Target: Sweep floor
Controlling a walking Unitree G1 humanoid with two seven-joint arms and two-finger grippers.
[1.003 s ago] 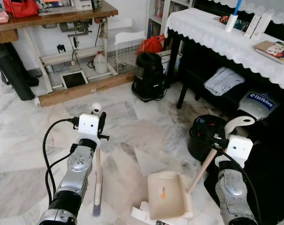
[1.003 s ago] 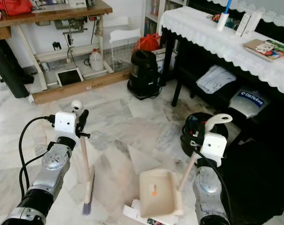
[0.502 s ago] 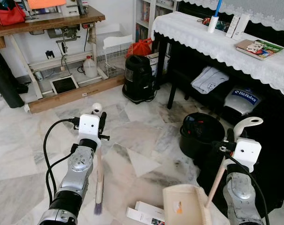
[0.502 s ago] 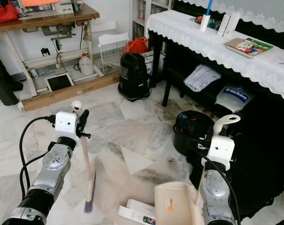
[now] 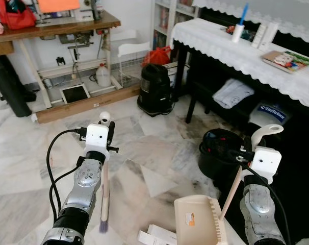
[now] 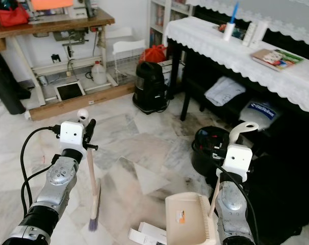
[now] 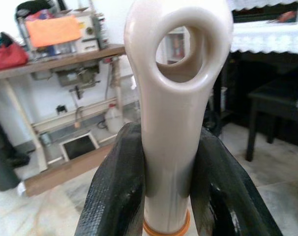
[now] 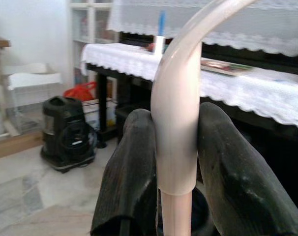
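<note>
We hold the broom in the left gripper; both black fingers are pressed against the cream handle just below its hanging loop, so the pinch is firm. The bristle end hangs near the marble floor, to the near left.

The right gripper clamps the curved cream handle of the dustpan, fingers closed on either side of it. The pan sits low at the near right, its comb edge on its right side.

White cartons lie on the floor just left of the pan, between it and the broom head.

Judgement: the step is gathering debris toward the pan. To do it well, we should:
- bring the pan's lip flat onto the floor,
- keep the broom tilted so the bristles drag rather than skip,
- sweep rightward in short strokes.

Risk: the black bin, beyond the pan and slightly right, stands close to the right arm; keep that elbow in.
</note>
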